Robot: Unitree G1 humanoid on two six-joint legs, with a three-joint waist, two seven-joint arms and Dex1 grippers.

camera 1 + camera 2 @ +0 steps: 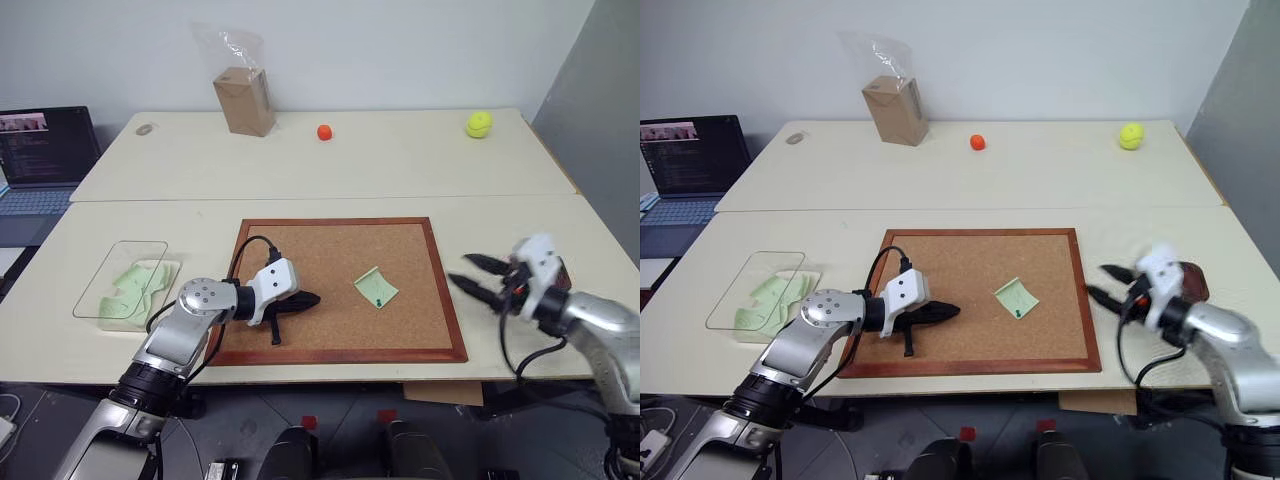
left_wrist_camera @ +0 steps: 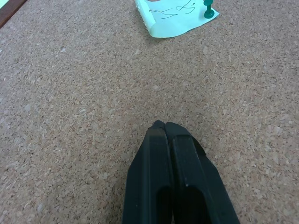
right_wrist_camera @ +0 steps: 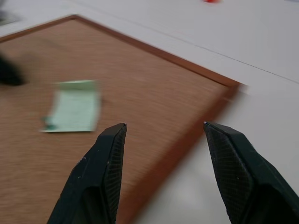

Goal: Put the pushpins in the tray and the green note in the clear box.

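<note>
Two arms reach inward: my left gripper (image 1: 312,299), fingers pressed together, lies low over the cork board's (image 1: 330,250) left side. Right gripper (image 1: 475,276), fingers spread and empty, hovers off its right edge. Green note (image 1: 376,288) sits right of board centre, one pushpin (image 1: 380,301) in it.

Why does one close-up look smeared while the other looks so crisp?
Right wrist view: the green note and cork board are streaked by motion blur, though the open fingers stay sharp. Left wrist view: cork grain, note and pushpin are crisp beyond the shut left gripper.

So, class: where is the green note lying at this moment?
The green note lies on the cork board, right of centre, a pushpin in it.
</note>
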